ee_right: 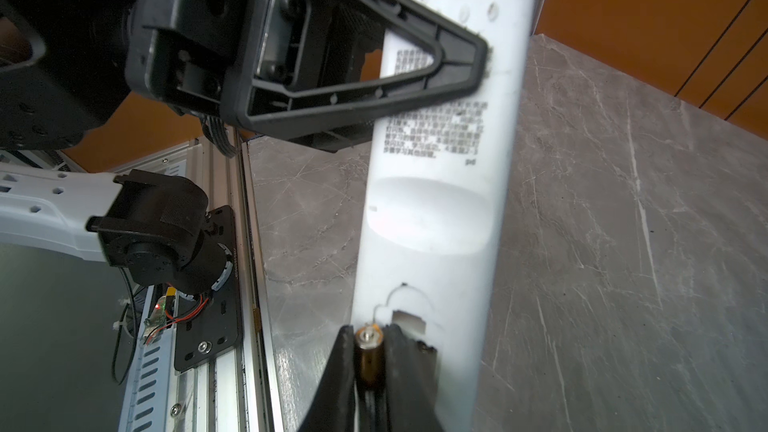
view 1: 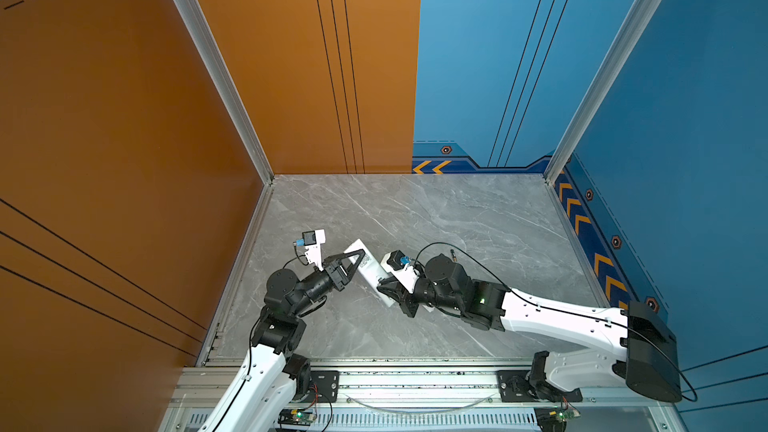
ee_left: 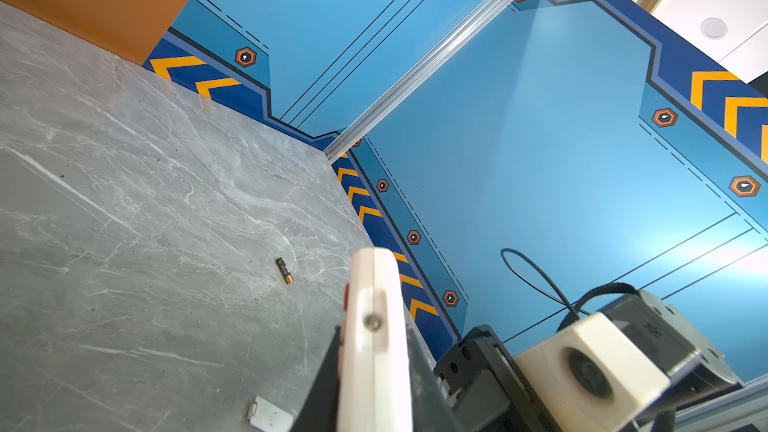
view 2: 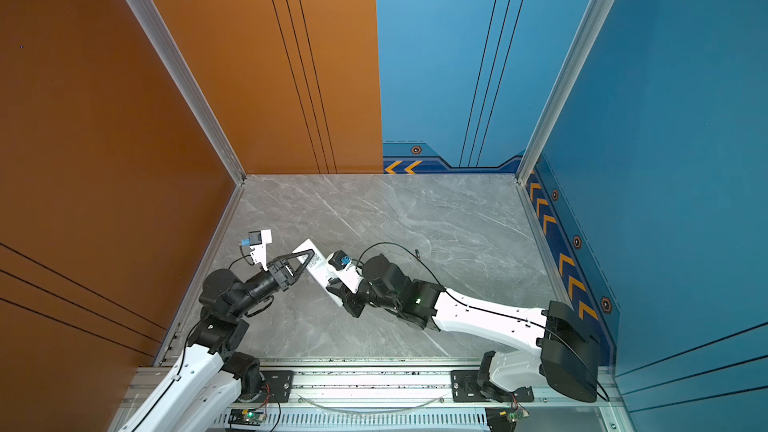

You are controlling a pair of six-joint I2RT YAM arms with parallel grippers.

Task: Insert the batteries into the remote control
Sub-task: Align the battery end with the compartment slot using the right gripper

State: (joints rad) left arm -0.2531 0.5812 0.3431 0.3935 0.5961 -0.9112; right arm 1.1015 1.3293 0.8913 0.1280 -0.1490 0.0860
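1. Remote control [view 1: 371, 274]: located lower centre in both top views, lying diagonally from upper left to lower right. The plain white back with its printed label [ee_right: 440, 130] faces up.
2. Left fingers [ee_right: 471, 74]: clamped together on the label end of the remote control, one finger across the back. In a top view this grip sits at the upper-left end of the remote control [view 2: 322, 273].
3. Right fingers [ee_right: 340, 367]: clamped on one battery [ee_right: 369, 361], gold band showing, metal tip forward. The tip is at the edge of the open battery compartment [ee_right: 409, 320] at the other end of the remote control. Whether the tip touches the contact cannot be told.
4. Second battery [view 1: 453, 252]: lies on the grey marble desk [view 1: 478, 209], right of centre, well apart from both sets of fingers. The left wrist view also shows it [ee_left: 284, 270].
5. Small white cover [ee_left: 269, 414]: lies flat on the desk, near the remote control in the left wrist view.
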